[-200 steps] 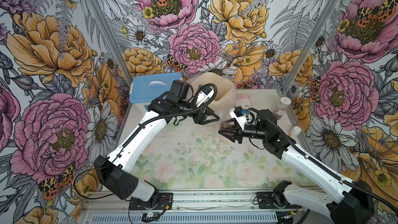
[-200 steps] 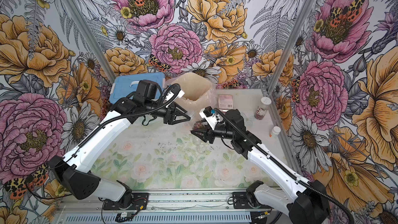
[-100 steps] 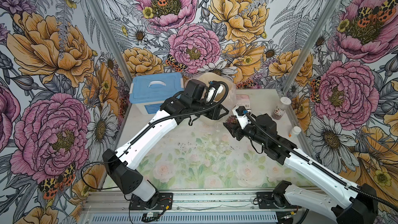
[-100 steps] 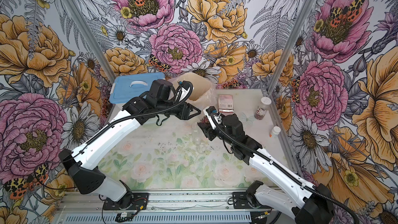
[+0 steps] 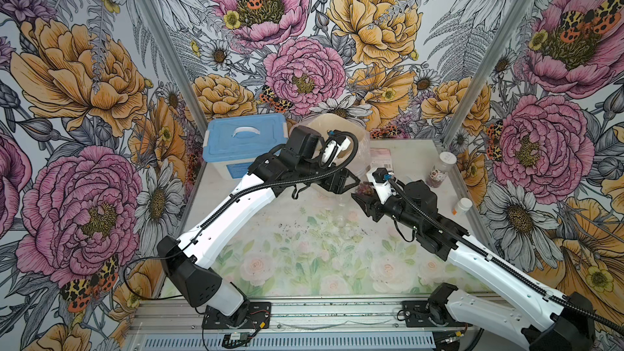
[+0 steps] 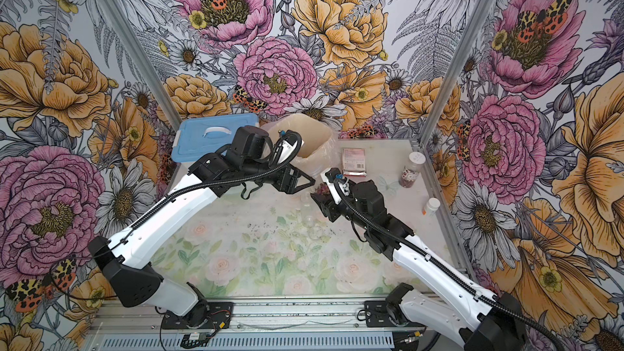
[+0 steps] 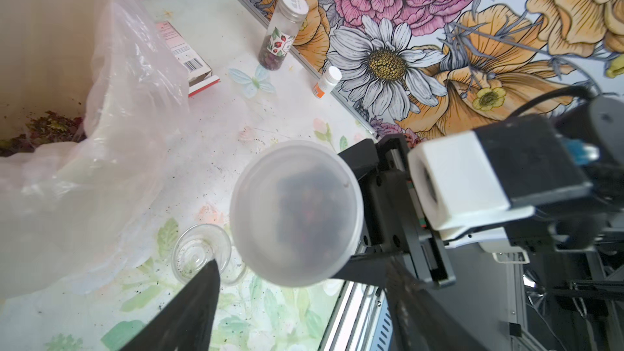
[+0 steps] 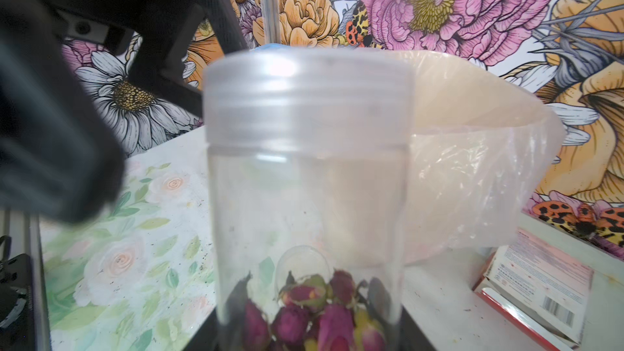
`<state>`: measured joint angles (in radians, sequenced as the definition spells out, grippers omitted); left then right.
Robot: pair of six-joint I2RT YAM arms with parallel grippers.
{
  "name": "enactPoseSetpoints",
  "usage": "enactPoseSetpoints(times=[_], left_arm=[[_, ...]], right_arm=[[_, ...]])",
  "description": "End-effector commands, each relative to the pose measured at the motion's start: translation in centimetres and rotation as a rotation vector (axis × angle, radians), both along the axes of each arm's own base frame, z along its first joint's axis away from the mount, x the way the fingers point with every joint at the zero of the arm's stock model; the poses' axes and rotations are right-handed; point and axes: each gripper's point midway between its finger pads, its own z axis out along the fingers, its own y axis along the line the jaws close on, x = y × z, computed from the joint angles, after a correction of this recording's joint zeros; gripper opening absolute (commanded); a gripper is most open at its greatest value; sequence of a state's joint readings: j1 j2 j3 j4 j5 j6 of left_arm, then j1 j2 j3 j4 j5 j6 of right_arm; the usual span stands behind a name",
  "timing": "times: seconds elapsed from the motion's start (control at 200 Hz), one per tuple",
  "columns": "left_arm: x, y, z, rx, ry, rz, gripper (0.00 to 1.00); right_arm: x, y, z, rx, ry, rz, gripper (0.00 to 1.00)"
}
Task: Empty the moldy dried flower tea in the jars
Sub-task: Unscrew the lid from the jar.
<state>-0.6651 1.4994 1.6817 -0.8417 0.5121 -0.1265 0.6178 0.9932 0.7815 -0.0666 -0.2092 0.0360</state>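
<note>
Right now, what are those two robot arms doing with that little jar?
The right gripper is holding a clear jar with dried flower buds in the bottom and its lid on. The left gripper is open, right by that lid. Behind them is a bin lined with a plastic bag, with some tea already inside. An empty jar sits on the table, and a labelled jar still has tea.

slim jar (image 8: 304, 180): clear, frosted lid on, lid end up, gripped at base by right hand (image 5: 364, 197).
tea (image 8: 314, 319): purple-pink buds, btm of slim jar.
labelled jar (image 7: 282, 38): white lid, upright, R edge of counter (image 7: 233, 25), buds in lower part.
empty jar (image 7: 201, 254): clear, on counter, specks inside.
</note>
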Motion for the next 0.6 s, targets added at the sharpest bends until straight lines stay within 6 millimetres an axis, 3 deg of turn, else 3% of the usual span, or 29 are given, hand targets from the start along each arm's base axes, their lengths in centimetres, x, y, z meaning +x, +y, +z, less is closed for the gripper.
enactPoseSetpoints(times=[0.0, 0.145, 0.32, 0.595], left_arm=[[-1.8, 2.1, 3.2, -0.096, -0.072, -0.102, 0.83], [-3.7, 3.4, 4.4, -0.193, -0.115, -0.257, 0.87], [-5.9, 3.2, 4.2, -0.262, -0.14, -0.418, 0.91], [-5.4, 2.6, 2.7, -0.264, -0.119, -0.456, 0.94]], right_arm=[[-1.7, 1.0, 1.8, 0.064, -0.009, 0.125, 0.0], [-4.0, 2.7, 2.7, 0.124, 0.04, 0.309, 0.0], [-5.3, 4.3, 3.3, 0.169, 0.115, 0.45, 0.0], [-5.7, 4.9, 3.3, 0.179, 0.146, 0.5, 0.0]])
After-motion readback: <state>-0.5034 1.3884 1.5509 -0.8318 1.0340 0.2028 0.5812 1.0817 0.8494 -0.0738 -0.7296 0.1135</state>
